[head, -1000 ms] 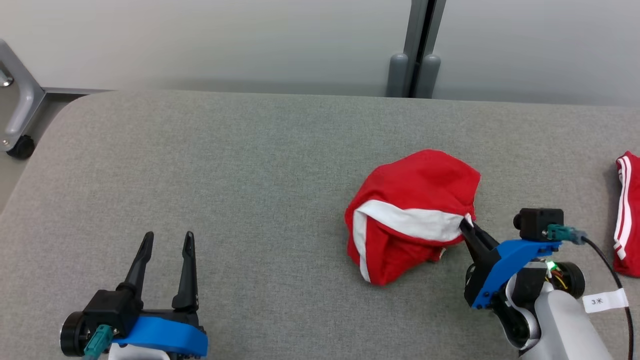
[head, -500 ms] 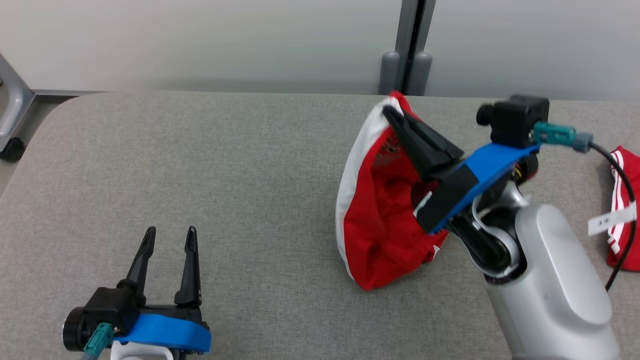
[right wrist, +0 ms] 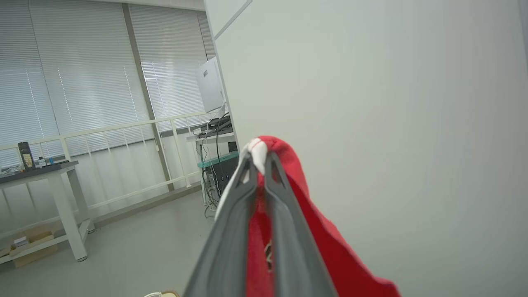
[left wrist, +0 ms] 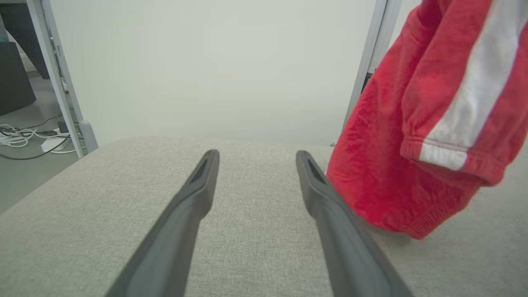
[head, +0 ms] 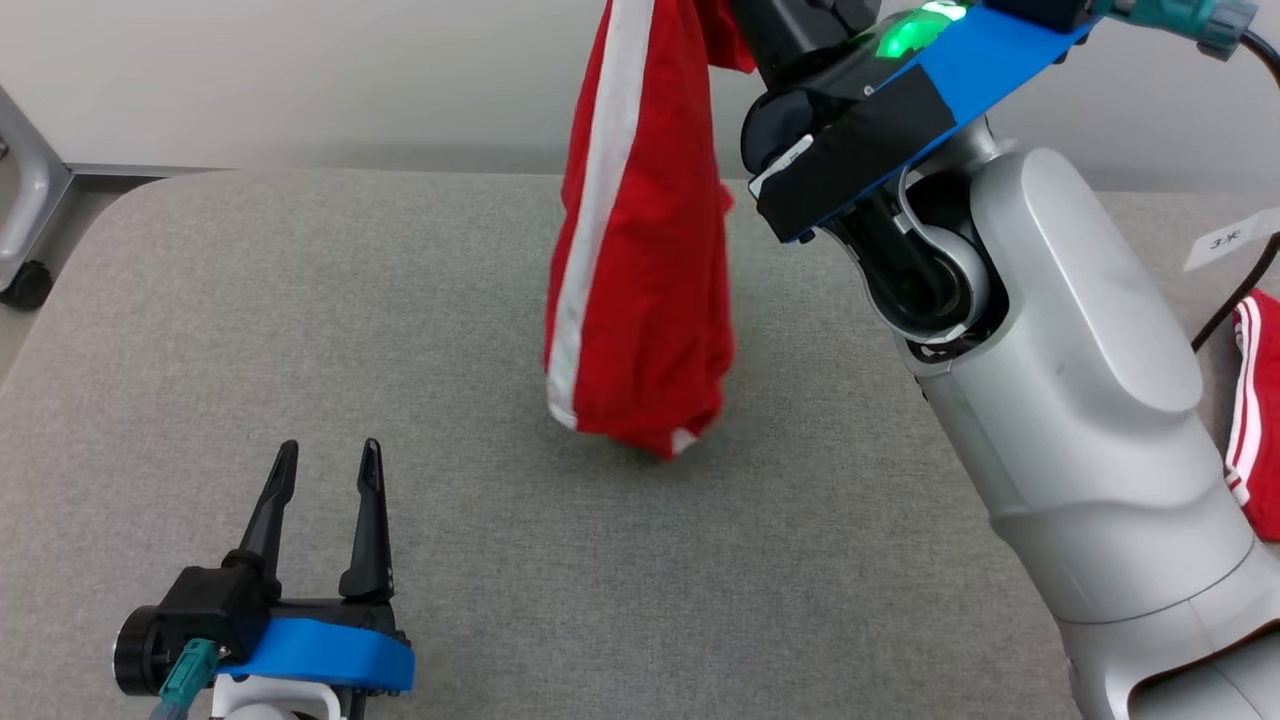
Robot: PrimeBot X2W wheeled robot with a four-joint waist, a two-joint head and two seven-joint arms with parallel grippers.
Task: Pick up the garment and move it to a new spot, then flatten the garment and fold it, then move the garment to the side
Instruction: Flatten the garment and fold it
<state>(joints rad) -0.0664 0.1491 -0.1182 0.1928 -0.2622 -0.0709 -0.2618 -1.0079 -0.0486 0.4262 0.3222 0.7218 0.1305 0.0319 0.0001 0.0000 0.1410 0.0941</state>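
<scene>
— The right gripper [right wrist: 258, 159] is pinched shut on an edge of the red cloth garment with a white stripe [head: 640, 250]; it hangs limp over the grey fabric table [head: 300, 300].
— Light and floppy, I think. The wide-open left gripper [head: 329, 450] could take the lower hem.

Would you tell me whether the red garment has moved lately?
Yes. The red garment has risen from the grey table, hanging from the right gripper, and shifted left, away from the second garment.

garment [head: 640, 250] hangs from right gripper [right wrist: 258, 161] above table [head: 400, 330] middle; left gripper [head: 325, 465] low at table's front left, well apart; second garment [head: 1258, 400] lies on table's right edge
</scene>
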